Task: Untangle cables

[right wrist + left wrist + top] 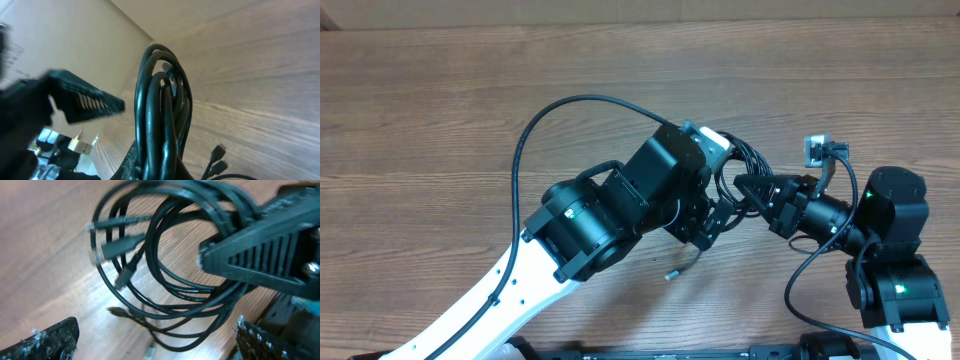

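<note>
Looking down, you see a brown wood-grain bench filling the frame. A plain beige wall rises behind it at the upper left of the right wrist view. Right of centre overhead, the cables form a bundle of thin, glossy black loops, with small plug ends showing among them. Your right pincer is clamped shut on that bundle. Your left pincer gapes wide, holding nothing, just beside the loops.

Between the right arm's matte black, ridge-patterned jaws run thin glossy black cords. Below the jaws, the wooden tabletop is light brown with darker streaked grain.
</note>
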